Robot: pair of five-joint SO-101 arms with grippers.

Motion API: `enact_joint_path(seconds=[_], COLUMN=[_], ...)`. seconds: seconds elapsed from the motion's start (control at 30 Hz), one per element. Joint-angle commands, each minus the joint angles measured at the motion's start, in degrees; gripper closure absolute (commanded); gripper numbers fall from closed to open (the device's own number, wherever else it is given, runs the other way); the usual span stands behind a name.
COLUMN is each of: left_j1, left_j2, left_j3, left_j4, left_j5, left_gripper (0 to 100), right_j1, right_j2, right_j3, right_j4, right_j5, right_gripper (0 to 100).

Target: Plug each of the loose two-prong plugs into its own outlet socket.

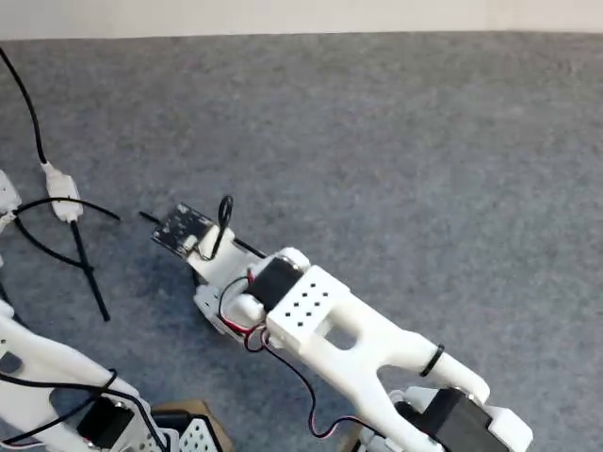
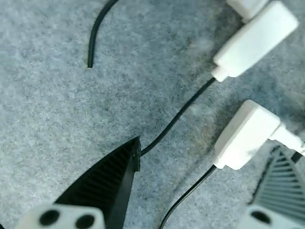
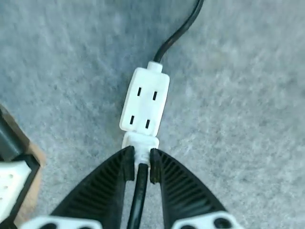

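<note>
The left tool (image 2: 209, 151) hangs wide open, released, just above the grey worktop (image 2: 57, 119). A white outlet socket with a plug (image 2: 248, 136) at its end lies between its fingers. The right tool (image 3: 140, 164) is clenched on a second plug (image 3: 141, 142), which sits against the end of another white outlet socket (image 3: 144, 102).

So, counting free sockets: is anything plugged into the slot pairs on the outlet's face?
No, both slot pairs on the outlet are bare; the right gripper holds a plug at its end.
</note>
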Motion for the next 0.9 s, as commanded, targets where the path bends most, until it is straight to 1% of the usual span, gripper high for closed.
enact_joint_path(seconds=[0.0, 0.1, 0.2, 0.3, 0.4, 0.57, 0.7, 0.87], left_j1=[-0.57, -0.22, 0.04, -0.04, -0.22, -0.13, -0.22, -0.22], left_j2=[-0.75, -0.75, -0.75, -0.75, -0.84, -0.84, -0.84, -0.84], left_j3=[-2.42, -2.42, -2.42, -2.42, -2.42, -2.42, -2.42, -2.42], left_j4=[0.18, 0.18, 0.26, 0.35, 0.35, 0.44, 0.26, 0.18], left_j5=[-1.14, -1.14, -1.14, -1.14, -1.23, -1.23, -1.23, -1.23], left_gripper=[60, 60, 60, 60, 60, 60, 60, 60], right_j1=[-0.13, -0.04, -0.04, -0.04, -0.04, 0.04, 1.27, 1.54], right_j2=[-0.40, -0.22, -0.13, -0.04, -0.04, 1.98, 6.46, 7.25], right_j3=[-6.29, -10.68, -13.05, -12.35, -12.09, -6.02, -6.11, -7.25], right_j4=[3.38, 7.87, 7.87, 7.87, 6.73, 1.27, 1.10, 1.36], right_j5=[-0.35, -0.35, -0.18, -0.18, -0.09, -0.09, -0.09, -0.09], right_gripper=[99.4, 99.4, 99.4, 99.4, 99.4, 99.4, 99.4, 99.4])
